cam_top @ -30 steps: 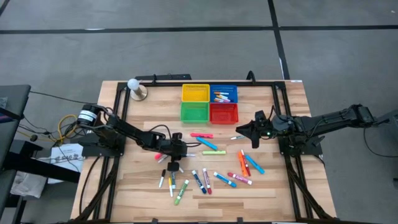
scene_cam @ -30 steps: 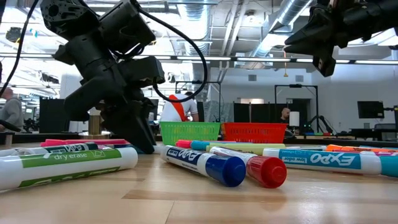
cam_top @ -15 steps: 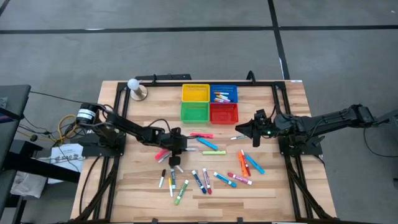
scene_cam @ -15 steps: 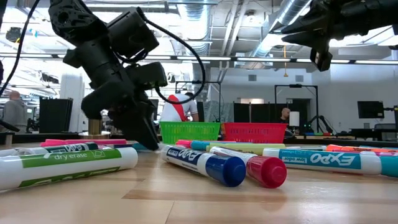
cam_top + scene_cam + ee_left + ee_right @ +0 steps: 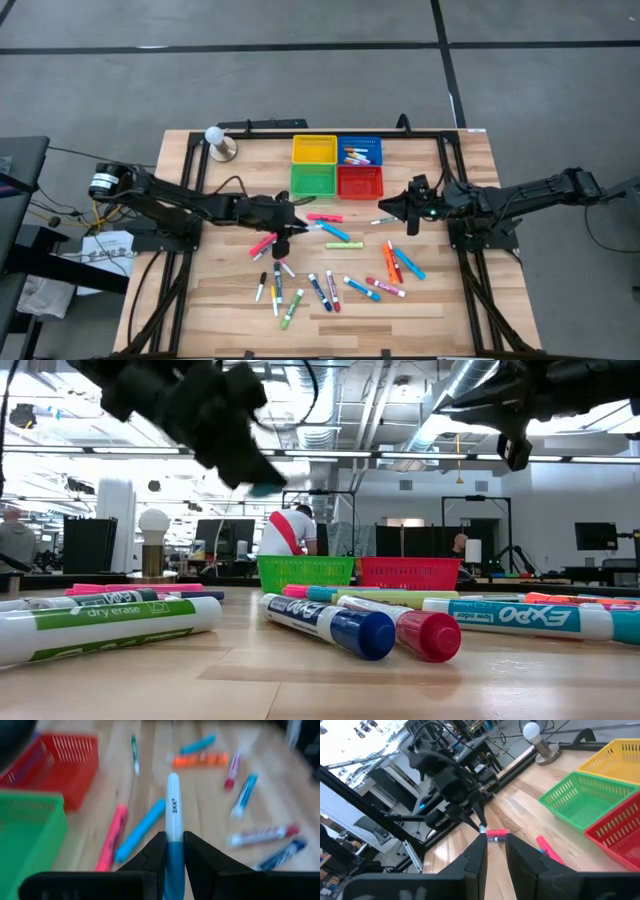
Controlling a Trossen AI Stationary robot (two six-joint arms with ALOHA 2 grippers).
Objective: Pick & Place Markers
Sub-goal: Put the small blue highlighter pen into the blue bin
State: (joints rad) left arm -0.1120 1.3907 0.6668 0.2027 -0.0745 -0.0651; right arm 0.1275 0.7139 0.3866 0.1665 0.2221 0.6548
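Many markers (image 5: 330,288) lie scattered on the wooden table (image 5: 220,300); they also show close up in the low view (image 5: 330,625). My left gripper (image 5: 291,228) is above the middle of the table, near the green basket (image 5: 313,181), and is shut on a blue and white marker (image 5: 172,800). In the low view it hangs high at the left (image 5: 235,430). My right gripper (image 5: 384,209) waits above the table right of the red basket (image 5: 360,183). Its fingers (image 5: 475,865) stand a narrow gap apart and hold nothing. My left gripper pinches the marker's blue part (image 5: 175,851) between its two fingers. The marker lies along the fingers, and its white end (image 5: 172,785) sticks out forward past the fingertips toward the table's right. The marker is lifted clear of the table.
A yellow basket (image 5: 314,149) and a blue basket (image 5: 360,151) with markers in it stand behind the green and red ones. A white ball on a round base (image 5: 217,141) stands at the far left. A pink marker (image 5: 323,217) and a cyan marker (image 5: 335,231) lie just beyond my left gripper.
My left gripper has risen from the table with the blue and white marker. It has gone a little toward the far edge and the right, toward the green basket. The marker is now lifted clear. My right gripper has risen slightly.
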